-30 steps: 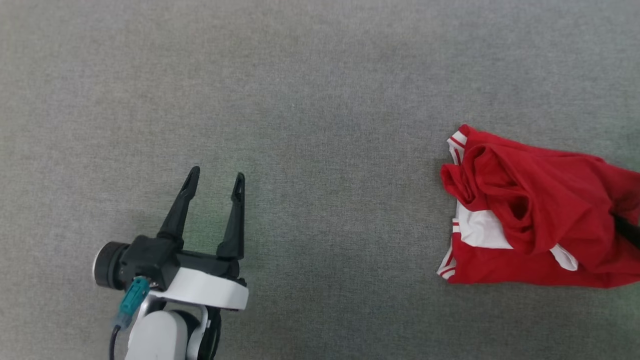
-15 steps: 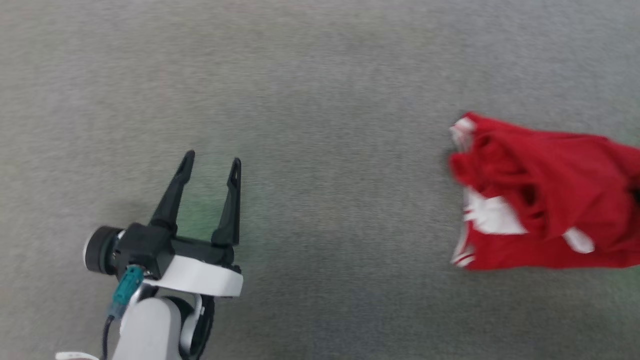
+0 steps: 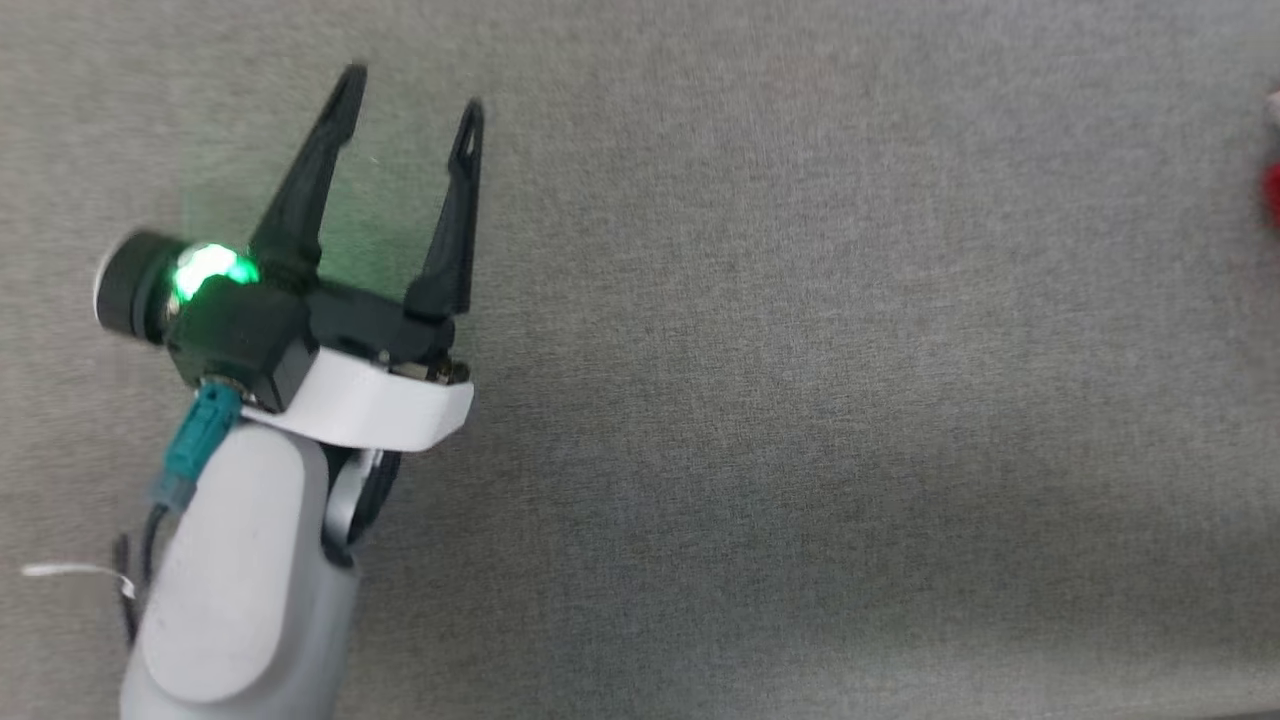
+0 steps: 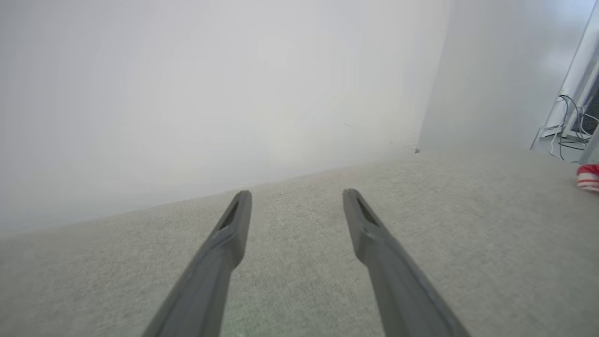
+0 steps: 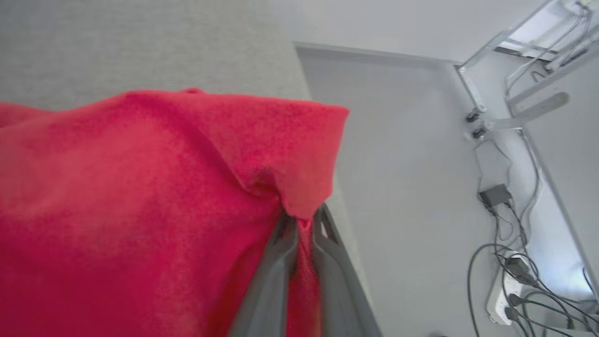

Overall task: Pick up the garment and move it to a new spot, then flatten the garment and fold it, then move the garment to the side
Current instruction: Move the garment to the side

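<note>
The garment (image 5: 140, 196) is red cloth, bunched and draped to the left in the right wrist view. My right gripper (image 5: 303, 220) is shut on a pinched fold of it, red fabric squeezed between the two fingers. A red-and-white sliver of the garment (image 3: 1272, 190) pokes in at the right edge of the head view, and its striped trim (image 4: 588, 177) appears far right in the left wrist view. My left gripper (image 3: 408, 92) stands open over bare grey carpet at the upper left of the head view, far from the garment, with nothing between its fingers (image 4: 234, 224).
Grey carpet (image 3: 760, 400) stretches across the head view. A white wall (image 4: 210, 93) rises beyond the left gripper. Cables, a power strip (image 5: 505, 290) and a metal frame (image 5: 486, 51) lie on the pale floor right of the carpet edge.
The head camera has swung, pushing the garment almost out at the right edge. My right gripper has shut on the red fabric. The left gripper stays open.
</note>
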Controlling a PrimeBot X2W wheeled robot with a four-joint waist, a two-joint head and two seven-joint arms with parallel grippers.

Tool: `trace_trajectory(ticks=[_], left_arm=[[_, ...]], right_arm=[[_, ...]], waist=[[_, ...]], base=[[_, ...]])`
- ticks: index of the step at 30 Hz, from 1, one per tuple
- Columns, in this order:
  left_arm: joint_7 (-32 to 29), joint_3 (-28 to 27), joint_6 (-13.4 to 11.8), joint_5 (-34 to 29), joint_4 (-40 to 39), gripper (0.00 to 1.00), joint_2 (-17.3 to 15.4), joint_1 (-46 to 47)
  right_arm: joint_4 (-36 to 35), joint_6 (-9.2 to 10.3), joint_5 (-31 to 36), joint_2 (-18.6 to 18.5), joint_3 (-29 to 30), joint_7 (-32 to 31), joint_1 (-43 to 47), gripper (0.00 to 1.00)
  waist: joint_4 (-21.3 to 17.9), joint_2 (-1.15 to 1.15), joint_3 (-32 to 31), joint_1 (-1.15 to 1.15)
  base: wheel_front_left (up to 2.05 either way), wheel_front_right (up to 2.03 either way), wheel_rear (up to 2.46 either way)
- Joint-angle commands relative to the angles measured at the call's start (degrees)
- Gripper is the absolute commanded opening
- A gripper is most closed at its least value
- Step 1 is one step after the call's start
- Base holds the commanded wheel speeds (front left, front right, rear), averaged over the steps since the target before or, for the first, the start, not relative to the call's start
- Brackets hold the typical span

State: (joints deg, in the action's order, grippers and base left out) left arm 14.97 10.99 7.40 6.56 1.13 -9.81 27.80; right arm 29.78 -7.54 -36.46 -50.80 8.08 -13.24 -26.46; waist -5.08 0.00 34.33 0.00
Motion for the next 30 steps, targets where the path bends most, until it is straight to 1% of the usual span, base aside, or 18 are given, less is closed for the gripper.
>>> trace_trajectory(ticks=[1,5,8,11,12,15,16,17,18,21,24,30], left_arm=[[0.3,0.41,0.09,0.11,-0.58,1.0,-0.78,2.04],[0.3,1.2,0.09,-0.06,-1.42,1.0,-1.61,5.04],[0.3,1.47,0.09,-0.23,-2.03,1.0,-1.94,6.04],[0.29,1.25,0.09,-0.39,-2.14,1.0,-2.02,6.01],[0.29,1.25,0.09,-0.39,-2.14,1.0,-2.02,6.01],[0.27,0.82,0.09,-0.59,-2.02,1.0,-2.02,5.4],[0.27,0.6,0.09,-0.65,-1.92,1.0,-1.99,5.11],[0.23,0.39,0.09,-0.64,-1.7,1.0,-1.87,4.78],[0.22,0.2,0.09,-0.57,-1.51,1.0,-1.78,4.45],[0.22,-0.66,0.09,-0.32,-0.76,1.0,-1.42,3.23],[0.23,-2.05,0.09,0.04,-0.06,1.0,-0.86,1.03],[0.23,-3.81,0.09,0.87,1.47,1.0,1.08,-4.81]], right_arm=[[2.83,0.11,2.02,-0.12,0.88,2.53,-2.68,0.0],[10.67,0.12,6.79,-0.3,3.14,8.08,-8.85,0.0],[15.85,0.12,10.25,0.54,3.39,11.65,-12.8,0.0],[20.04,0.11,12.57,2.05,2.7,14.36,-16.54,0.0],[20.04,0.11,12.57,2.05,2.7,14.36,-16.54,0.0],[23.42,0.11,14.61,2.94,1.89,16.97,-19.51,0.0],[24.33,0.11,15.4,3.45,1.62,17.91,-20.37,0.22],[25.19,0.11,16.07,3.9,1.35,18.79,-20.99,0.49],[25.84,0.11,16.69,4.13,0.93,19.56,-21.45,1.0],[26.89,0.11,18.07,5.38,-1.3,21.91,-22.49,1.0],[26.3,0.1,19.11,8.07,-5.92,23.03,-21.87,1.0],[23.81,0.08,16.08,12.58,-14.33,23.52,-18.84,1.0]], waist=[[-0.95,0.0,2.96,0.0],[-0.7,0.0,5.21,0.0],[-0.44,0.0,6.38,0.0],[-0.34,0.0,6.98,0.0],[-0.34,0.0,6.98,0.0],[-0.38,0.0,7.1,0.0],[-0.37,0.0,6.96,0.0],[-0.32,0.0,6.62,0.0],[-0.25,0.0,6.21,0.0],[-0.11,0.0,4.17,0.0],[-0.34,0.0,1.1,0.0],[0.53,0.0,-6.08,0.0]], base=[[0.0,0.0,0.0],[0.0,0.0,0.0],[0.0,0.0,0.0],[0.0,0.0,0.0],[0.0,0.0,0.0],[0.0,0.0,0.0],[0.0,0.0,0.0],[0.0,0.0,0.0],[0.0,0.0,0.0],[0.0,0.0,0.0],[0.0,0.0,0.0],[0.0,0.0,0.0]])
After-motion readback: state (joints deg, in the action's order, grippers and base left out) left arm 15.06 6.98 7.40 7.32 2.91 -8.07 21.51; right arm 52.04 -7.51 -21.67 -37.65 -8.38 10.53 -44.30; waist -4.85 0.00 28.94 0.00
